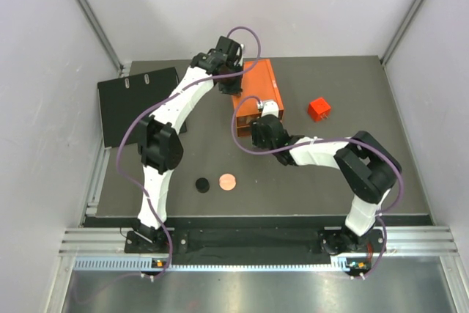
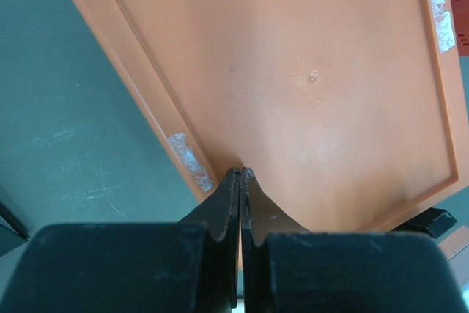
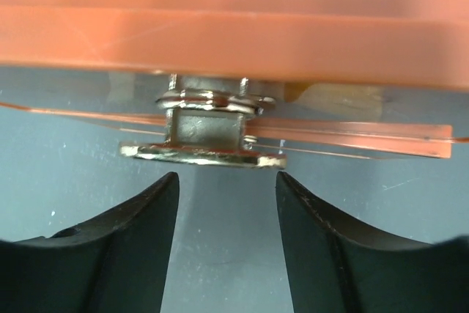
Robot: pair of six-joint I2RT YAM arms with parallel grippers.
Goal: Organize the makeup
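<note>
Orange plastic takes up most of the left wrist view: the flat lid of the orange box (image 1: 260, 87), which sits toward the far middle of the table (image 1: 330, 174). The left gripper (image 2: 240, 178) hangs over the box's left edge. Its two fingers (image 2: 226, 207) are pressed tight together with no gap, and their tips sit right at the lid's raised rim. Whether they pinch that rim cannot be told. At the box's near edge, the right gripper (image 3: 227, 181) faces the front wall low down with its fingers (image 3: 132, 243) spread wide and nothing held. A brass-coloured metal latch (image 3: 205, 135) hangs from the box just ahead of the gap between those fingers, and neither finger touches it. Of the makeup, two pieces show, both lying on the table on the near side of the box and well apart from it. The pinkish-copper disc (image 1: 228, 181) lies roughly in line with the box's near-left corner. The black disc (image 1: 202, 184) lies just beside it on the left with a small gap between them, and no gripper is near either disc. A small red cube (image 1: 319, 109) stands to the right of the box, near it but not touching. A black binder (image 1: 139, 104) lies flat to the left of the box.
</note>
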